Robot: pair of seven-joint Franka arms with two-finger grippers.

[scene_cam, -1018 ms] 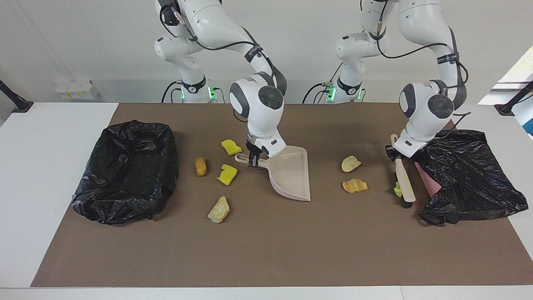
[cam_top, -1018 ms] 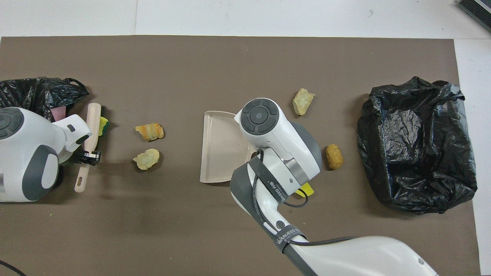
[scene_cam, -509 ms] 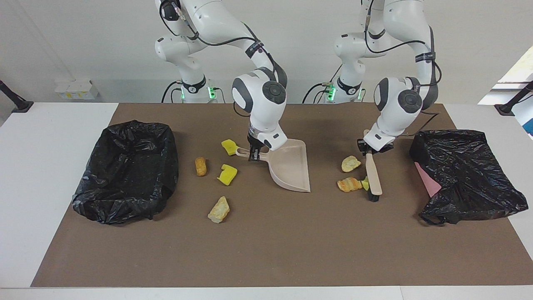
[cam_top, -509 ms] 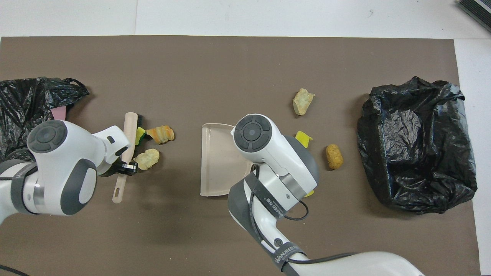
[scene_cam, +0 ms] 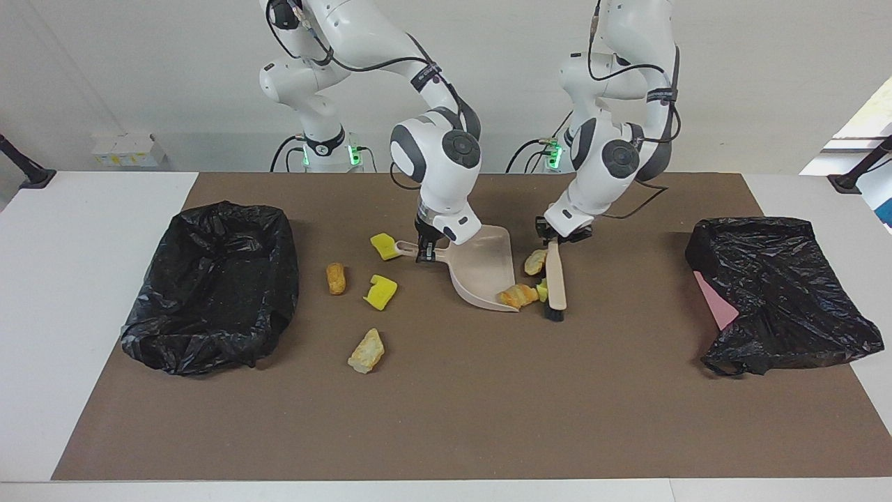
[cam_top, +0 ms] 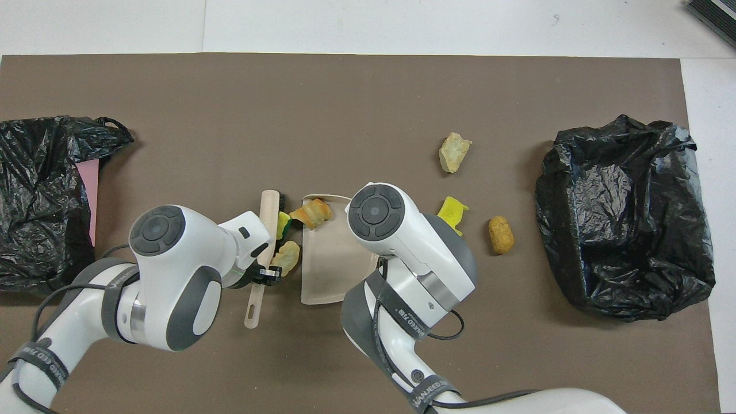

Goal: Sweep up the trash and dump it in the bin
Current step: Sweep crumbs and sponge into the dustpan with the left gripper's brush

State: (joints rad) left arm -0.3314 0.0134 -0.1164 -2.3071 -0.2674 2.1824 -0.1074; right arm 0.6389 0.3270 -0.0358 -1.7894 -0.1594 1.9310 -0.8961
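Observation:
My right gripper [scene_cam: 425,254] is shut on the handle of the beige dustpan [scene_cam: 484,272], which rests on the mat; the pan also shows in the overhead view [cam_top: 330,264]. My left gripper [scene_cam: 555,237] is shut on the brush [scene_cam: 556,279] beside the pan's open lip. The brush presses three scraps against the lip: an orange-brown lump [scene_cam: 517,296] on the lip, a pale lump [scene_cam: 535,261] and a yellow-green sponge chunk [scene_cam: 541,288]. Several more scraps lie between pan and bin: two yellow sponges [scene_cam: 385,245] [scene_cam: 380,291], a brown nugget [scene_cam: 336,277] and a tan lump [scene_cam: 366,351].
The bin lined with a black bag [scene_cam: 216,279] stands at the right arm's end of the table. A crumpled black bag [scene_cam: 780,293] with something pink in it lies at the left arm's end. A brown mat [scene_cam: 446,418] covers the table.
My left gripper has dragged the brush from the crumpled bag toward the dustpan, pushing three scraps along to its lip. The dustpan shifted slightly nearer to the robots.

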